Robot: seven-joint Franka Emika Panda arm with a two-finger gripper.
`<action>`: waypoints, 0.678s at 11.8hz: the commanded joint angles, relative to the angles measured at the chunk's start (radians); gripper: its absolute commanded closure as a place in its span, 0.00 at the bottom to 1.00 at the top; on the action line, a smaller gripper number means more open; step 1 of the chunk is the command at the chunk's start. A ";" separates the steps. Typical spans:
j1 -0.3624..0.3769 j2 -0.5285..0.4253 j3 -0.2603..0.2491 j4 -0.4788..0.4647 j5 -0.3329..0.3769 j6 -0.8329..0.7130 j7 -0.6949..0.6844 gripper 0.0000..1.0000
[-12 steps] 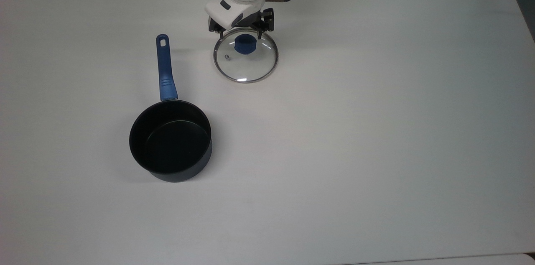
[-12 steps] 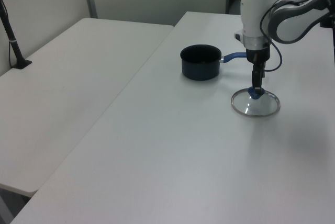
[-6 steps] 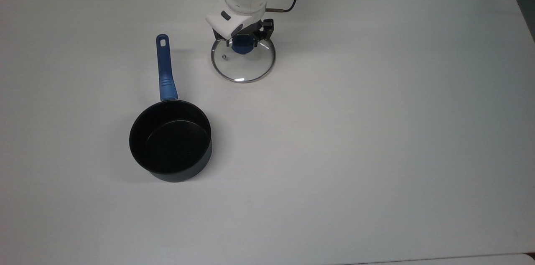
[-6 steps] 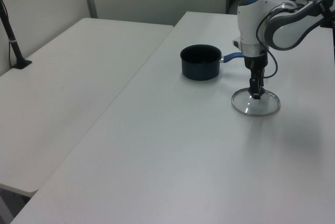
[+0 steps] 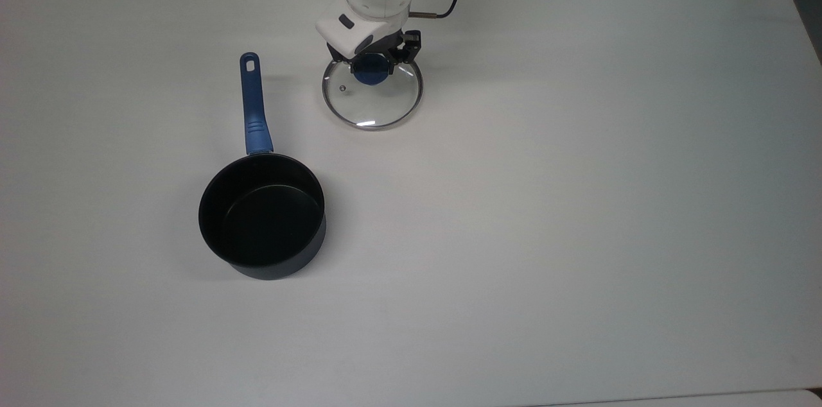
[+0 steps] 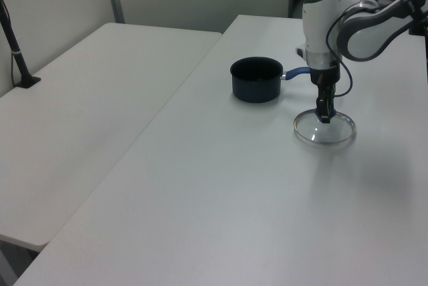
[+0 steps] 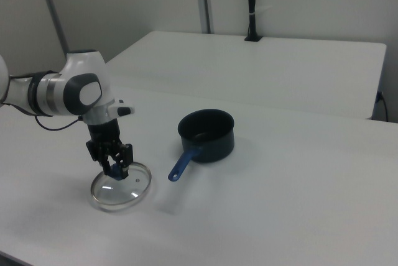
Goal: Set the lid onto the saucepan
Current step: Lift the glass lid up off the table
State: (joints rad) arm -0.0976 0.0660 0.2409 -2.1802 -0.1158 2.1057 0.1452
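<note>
I have the white table (image 5: 578, 201) spread across the whole top view. The saucepan (image 5: 262, 216) stands open at the lower left of centre in the top view, its blue handle pointing up the frame. The lid (image 5: 372, 96) lies near the upper middle, well apart from the pan and up to the right of the handle's end; in the right view it sits at the lower left (image 7: 121, 186). My gripper (image 5: 372, 63) is down over the lid's blue knob (image 5: 368, 74), fingers on either side of it. They have closed on it. I judge this the grasping step. Next I need a straight lift, then a carry down-left over the pan's rim.
</note>
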 commanded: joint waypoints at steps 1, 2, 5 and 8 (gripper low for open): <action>-0.008 -0.054 0.011 0.096 -0.002 -0.112 0.017 0.69; -0.020 -0.051 0.011 0.162 -0.001 -0.162 0.016 0.69; -0.028 0.019 -0.018 0.406 -0.001 -0.297 0.011 0.69; -0.027 0.180 -0.075 0.667 -0.022 -0.354 0.010 0.68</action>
State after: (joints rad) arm -0.1299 0.0908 0.2040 -1.7343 -0.1158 1.8122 0.1458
